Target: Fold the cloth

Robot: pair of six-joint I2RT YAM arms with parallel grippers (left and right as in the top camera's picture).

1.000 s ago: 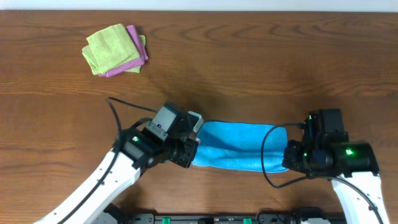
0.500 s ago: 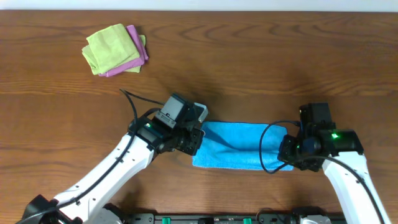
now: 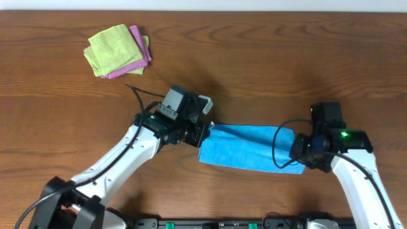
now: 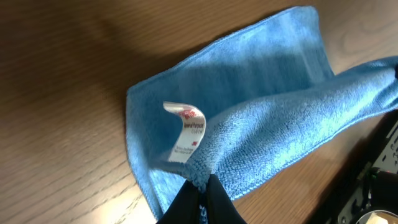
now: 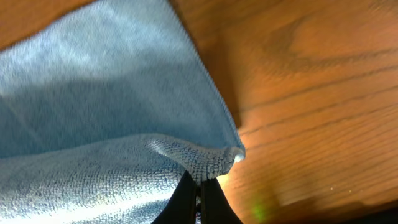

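The bright blue cloth [image 3: 245,147] lies as a long band on the wooden table, between the two arms. My left gripper [image 4: 200,185] is shut on the cloth [image 4: 249,99] at its left corner, beside the small white tag [image 4: 185,130], and that corner is lifted over the lower layer. At the right end, my right gripper [image 5: 199,185] is shut on the other corner of the cloth [image 5: 93,118], raised a little off the wood. In the overhead view the left gripper [image 3: 202,135] and the right gripper [image 3: 299,152] sit at the cloth's two ends.
A lime-green cloth [image 3: 113,48] lies folded on a pink-purple cloth [image 3: 137,56] at the table's far left. The table's far edge [image 3: 203,11] runs along the top. Black cables loop near both wrists.
Both grippers have carried their cloth corners away from the front edge, toward the far side. The cloth's near layer has drawn over the far layer, and the band now slants slightly.
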